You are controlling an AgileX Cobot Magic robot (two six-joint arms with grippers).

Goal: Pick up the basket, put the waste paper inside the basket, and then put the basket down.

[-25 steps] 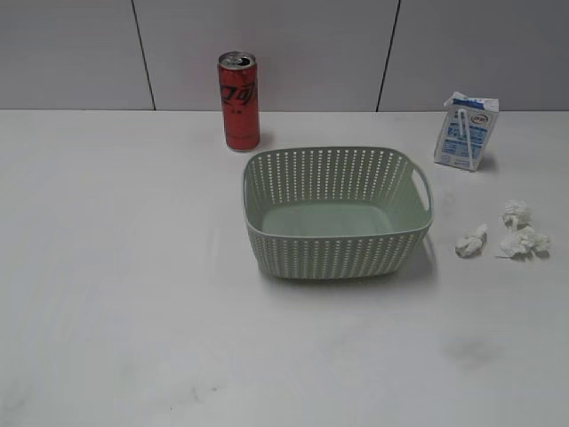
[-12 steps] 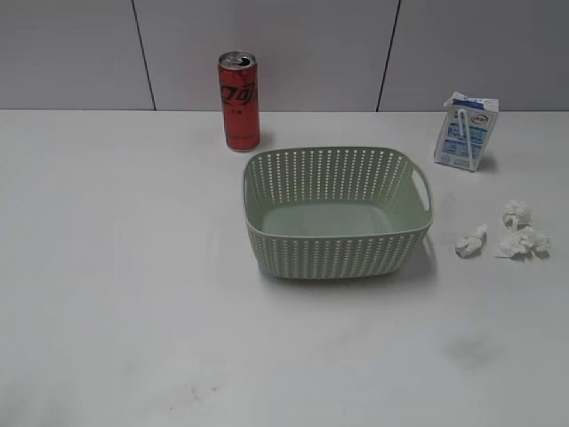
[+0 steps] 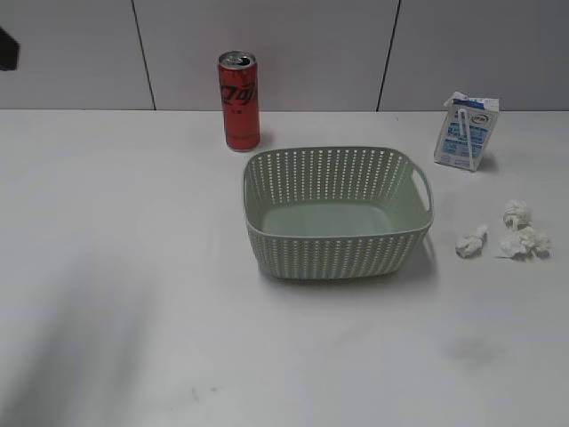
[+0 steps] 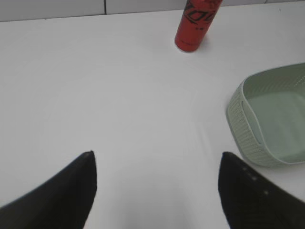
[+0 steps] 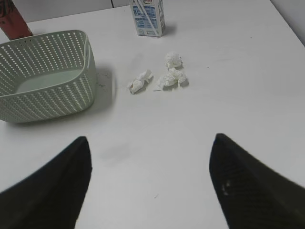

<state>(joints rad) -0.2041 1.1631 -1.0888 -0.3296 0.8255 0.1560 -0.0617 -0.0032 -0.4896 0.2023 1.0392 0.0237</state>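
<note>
The pale green basket stands empty on the white table; it also shows in the left wrist view and the right wrist view. Three white waste paper wads lie on the table to its right, also seen in the right wrist view. My left gripper is open and empty above bare table, left of the basket. My right gripper is open and empty above bare table, nearer than the wads. In the exterior view only a dark bit of the left arm shows at the top left edge.
A red drink can stands behind the basket, also in the left wrist view. A blue-and-white milk carton stands at the back right, also in the right wrist view. A grey panelled wall runs behind the table.
A dark part of the left arm has come into the exterior view at the top left edge, and a soft shadow has spread over the table's lower left. The objects have not moved.
</note>
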